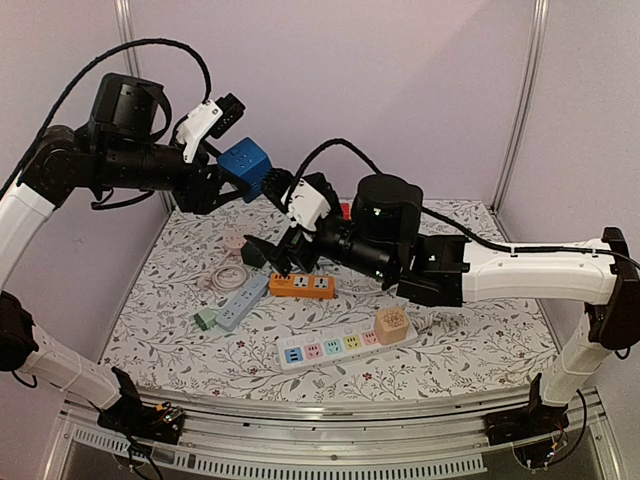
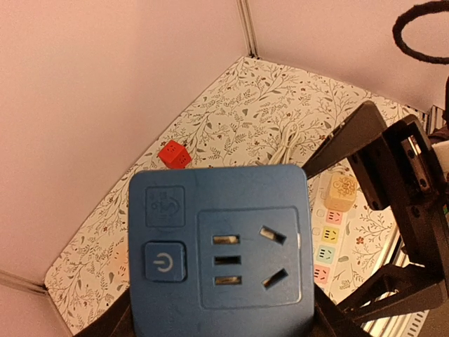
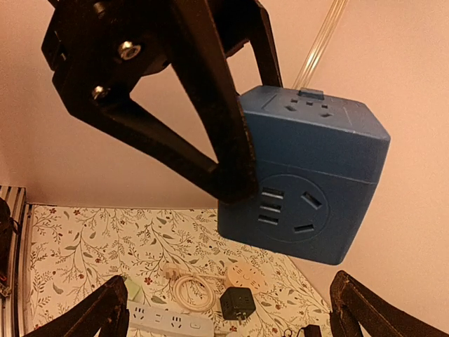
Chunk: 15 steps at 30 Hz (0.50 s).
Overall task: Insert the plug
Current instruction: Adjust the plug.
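Blue socket block point(image 1: 246, 167): up in the air at the far left, above the table point(image 1: 450, 340), and tipped a little. It is about as tall as it is wide, so no side is the long one.
Its holes: one face with holes looks back at my left wrist. Another looks down toward my right wrist.
Left gripper point(image 1: 230, 180): partly closed, pinching the blue socket block by two opposite sides.
Right gripper point(image 1: 270, 257): fingers spread as wide as they go, holding nothing.
Block and right gripper: the block sits higher and to the left, not touching.
Black plug point(image 3: 237, 303): lying on the table beside a coiled white cord point(image 3: 193, 288), not held.
Left arm: lifted high, reaching to the right.
Right arm: stretched from the right toward the left, over the orange power strip point(image 1: 300, 286).
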Motion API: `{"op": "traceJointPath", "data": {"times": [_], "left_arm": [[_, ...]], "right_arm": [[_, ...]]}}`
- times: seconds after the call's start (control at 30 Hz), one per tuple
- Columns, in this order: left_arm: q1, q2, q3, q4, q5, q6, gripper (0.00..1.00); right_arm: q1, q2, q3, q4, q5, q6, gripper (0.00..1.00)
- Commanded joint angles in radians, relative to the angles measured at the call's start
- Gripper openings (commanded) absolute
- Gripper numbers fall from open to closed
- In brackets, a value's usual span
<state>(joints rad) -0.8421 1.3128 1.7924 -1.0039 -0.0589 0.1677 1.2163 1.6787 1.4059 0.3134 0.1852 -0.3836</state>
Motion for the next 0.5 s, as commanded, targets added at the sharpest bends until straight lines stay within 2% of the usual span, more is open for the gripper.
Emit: {"op": "traceJointPath", "data": {"times": [0.0, 0.07, 0.2, 0.47], "left_arm": [[0.005, -0.013, 0.020, 0.077, 0.025, 0.002, 0.00], [0.005, -0.011, 0.017, 0.076, 0.033, -0.008, 0.00], [0.005, -0.007, 0.023, 0.069, 0.051, -0.022, 0.00], [0.005, 0.003, 0.041, 0.063, 0.100, -0.031, 0.00]], "right_arm": [[0.002, -0.076, -0.027, 0.017, 0.049, 0.008, 0.99], [0.003, -0.064, -0.002, 0.027, 0.080, 0.027, 0.99], [0.002, 0.014, 0.117, 0.004, 0.257, 0.078, 0.98], [0.005, 0.095, 0.188, -0.005, 0.242, 0.040, 0.93]]}}
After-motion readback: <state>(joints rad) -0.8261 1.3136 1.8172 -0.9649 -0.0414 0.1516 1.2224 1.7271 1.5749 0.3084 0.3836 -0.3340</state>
